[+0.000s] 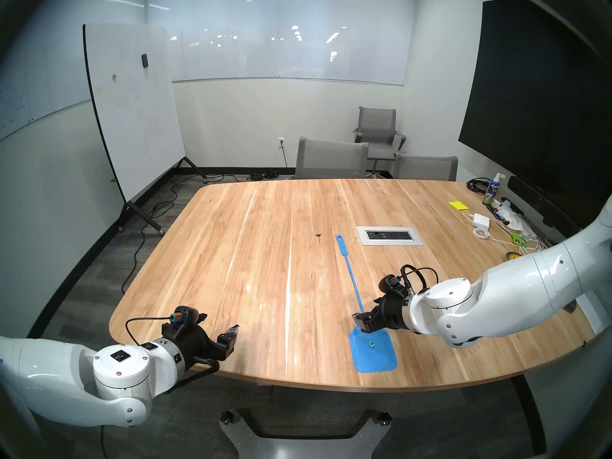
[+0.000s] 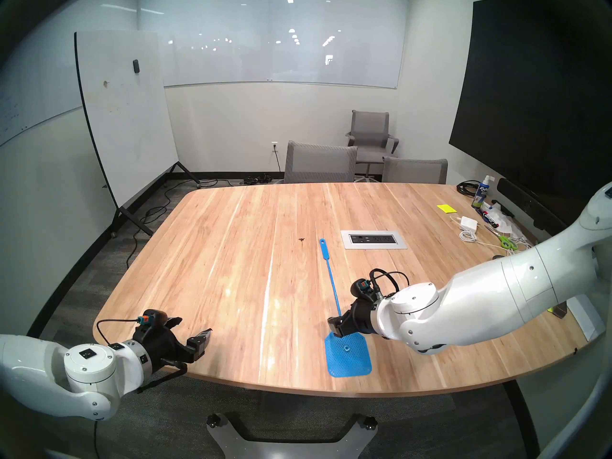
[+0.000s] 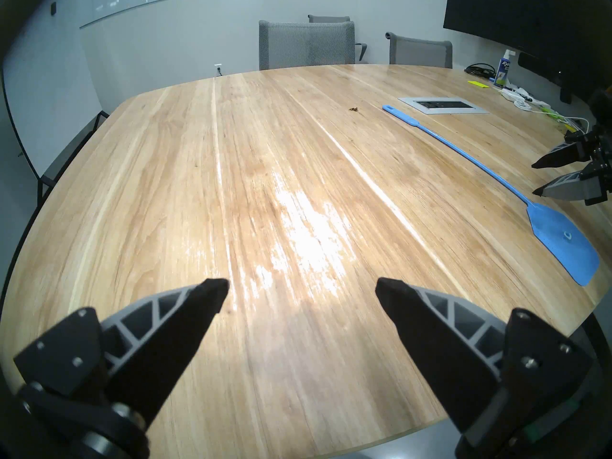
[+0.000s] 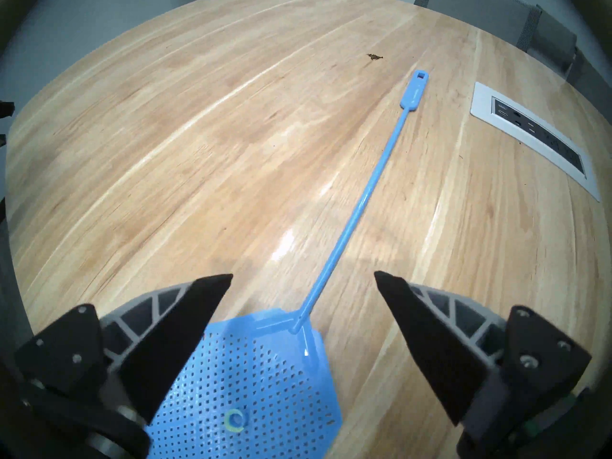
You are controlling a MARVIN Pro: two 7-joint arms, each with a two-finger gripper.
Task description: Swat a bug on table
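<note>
Hovering with jaws spread wide and empty over the near left edge of the bench (image 1: pixel 231 249): left gripper (image 1: pixel 228 338). Sitting near mid-bench, just left of the handle end of the fly swatter (image 1: pixel 351 279): bug (image 1: pixel 318 235). Lying flat, mesh head toward the near edge. Hanging above the head's neck, jaws wide, gripping nothing: right gripper (image 4: pixel 303 276). Showing beyond, right: outlet panel (image 1: pixel 389 235).
</note>
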